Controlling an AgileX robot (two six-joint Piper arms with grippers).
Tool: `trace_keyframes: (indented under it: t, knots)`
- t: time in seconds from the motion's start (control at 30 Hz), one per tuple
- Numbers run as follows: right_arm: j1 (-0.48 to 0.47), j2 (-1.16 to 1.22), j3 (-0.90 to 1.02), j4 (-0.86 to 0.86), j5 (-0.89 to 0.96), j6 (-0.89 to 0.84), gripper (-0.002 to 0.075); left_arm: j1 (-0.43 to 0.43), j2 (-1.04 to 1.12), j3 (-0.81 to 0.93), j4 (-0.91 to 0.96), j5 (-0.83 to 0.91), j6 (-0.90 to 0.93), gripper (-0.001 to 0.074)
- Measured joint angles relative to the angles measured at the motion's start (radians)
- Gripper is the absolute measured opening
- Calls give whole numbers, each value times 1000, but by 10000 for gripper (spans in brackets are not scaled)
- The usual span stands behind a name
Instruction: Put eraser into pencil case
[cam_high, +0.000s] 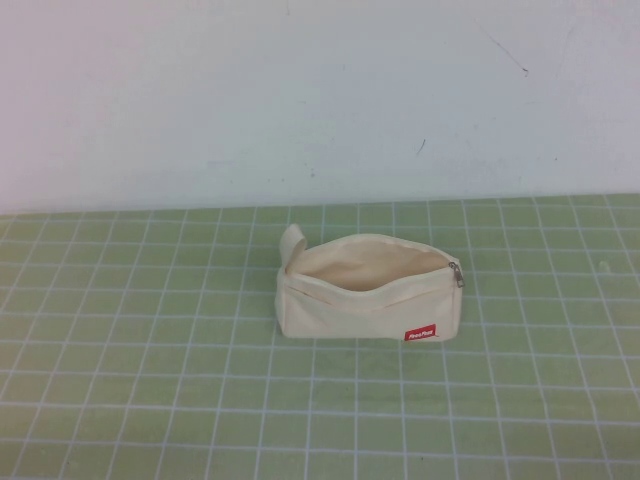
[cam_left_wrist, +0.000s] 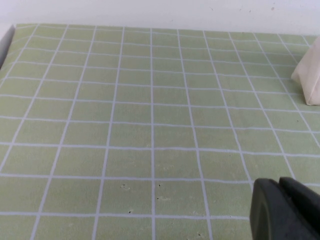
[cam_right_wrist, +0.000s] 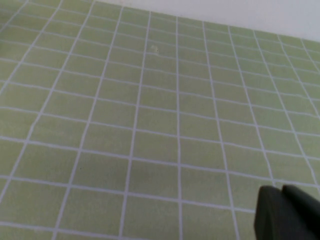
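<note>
The cream canvas pencil case (cam_high: 365, 288) lies on the green grid mat near the middle, zipper open, red label on its front, metal pull at its right end and fabric tab at its left end. One end of it shows in the left wrist view (cam_left_wrist: 310, 75). The eraser is not visible in any view. My left gripper (cam_left_wrist: 280, 184) is shut and empty, low over the mat well away from the case. My right gripper (cam_right_wrist: 280, 189) is shut and empty over bare mat. Neither gripper shows in the high view.
The green grid mat (cam_high: 150, 380) covers the table up to a white wall (cam_high: 300, 90) at the back. The mat's edge shows in the left wrist view (cam_left_wrist: 6, 42).
</note>
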Motion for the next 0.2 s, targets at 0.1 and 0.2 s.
trace_keyframes:
  t: [0.1, 0.2]
  knots:
    - [0, 0, -1, 2, 3, 77, 0, 0, 0, 0, 0, 0, 0, -1]
    - [26, 0, -1, 2, 5, 131, 0, 0, 0, 0, 0, 0, 0, -1]
